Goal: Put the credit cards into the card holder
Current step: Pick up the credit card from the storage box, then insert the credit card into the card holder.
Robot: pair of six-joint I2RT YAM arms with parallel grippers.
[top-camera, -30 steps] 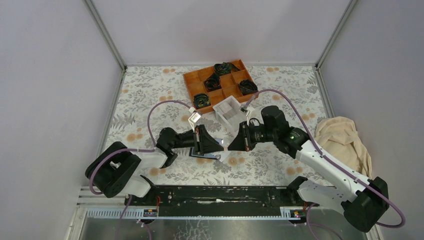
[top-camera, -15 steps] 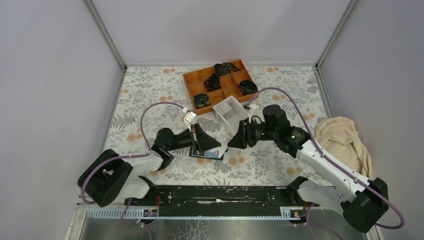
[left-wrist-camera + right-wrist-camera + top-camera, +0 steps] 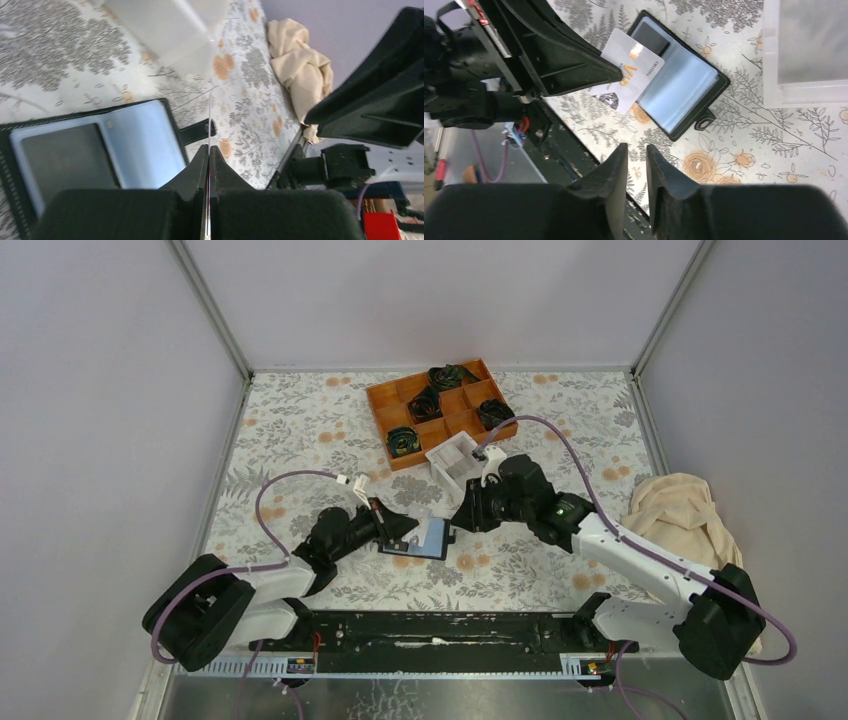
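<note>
Lying open, the black card holder (image 3: 681, 87) shows bluish-grey pockets.

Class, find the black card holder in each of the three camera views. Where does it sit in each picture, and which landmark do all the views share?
Top external: the card holder lies open at the table's centre, between the two arms.
Left wrist: lower left, open.
Right wrist: upper centre, with the credit card overlapping its corner.
Shared landmark: the white box.
</note>
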